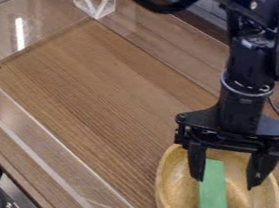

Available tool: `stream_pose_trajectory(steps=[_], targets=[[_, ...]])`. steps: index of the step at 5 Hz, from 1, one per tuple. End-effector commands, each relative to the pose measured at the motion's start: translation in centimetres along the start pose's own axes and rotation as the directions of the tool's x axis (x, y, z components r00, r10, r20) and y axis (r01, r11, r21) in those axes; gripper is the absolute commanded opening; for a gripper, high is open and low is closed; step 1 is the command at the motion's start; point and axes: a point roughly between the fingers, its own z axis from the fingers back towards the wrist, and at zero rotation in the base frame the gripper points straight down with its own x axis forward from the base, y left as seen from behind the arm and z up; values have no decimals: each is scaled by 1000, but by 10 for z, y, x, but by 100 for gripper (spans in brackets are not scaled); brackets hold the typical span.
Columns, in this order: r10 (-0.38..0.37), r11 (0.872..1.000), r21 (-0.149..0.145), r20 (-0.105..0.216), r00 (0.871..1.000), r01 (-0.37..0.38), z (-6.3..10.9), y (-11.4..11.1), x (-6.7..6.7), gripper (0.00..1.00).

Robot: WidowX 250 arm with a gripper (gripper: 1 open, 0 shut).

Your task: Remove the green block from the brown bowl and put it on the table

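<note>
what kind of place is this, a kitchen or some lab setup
Most likely a lab test bench, not a kitchen: a brown wood-grain tabletop fenced by low clear acrylic walls, and a black robot arm's open gripper over a tan wooden bowl holding a flat green block.

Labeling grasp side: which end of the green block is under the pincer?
The far end of the green block, between the open pincer's fingers; the near end lies by the brown bowl's front rim.
</note>
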Motion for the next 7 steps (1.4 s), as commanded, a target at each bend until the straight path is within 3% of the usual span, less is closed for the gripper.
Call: stream_pose_trajectory(steps=[1, 4, 5, 7], targets=[[14, 999, -46, 36, 999, -12, 9, -11, 2, 100], [30, 998, -58, 76, 997, -25, 5, -15, -20, 100], [2, 998, -57, 104, 995, 4, 9, -2, -19, 100], [10, 999, -45, 126, 992, -5, 10, 6, -17, 100]])
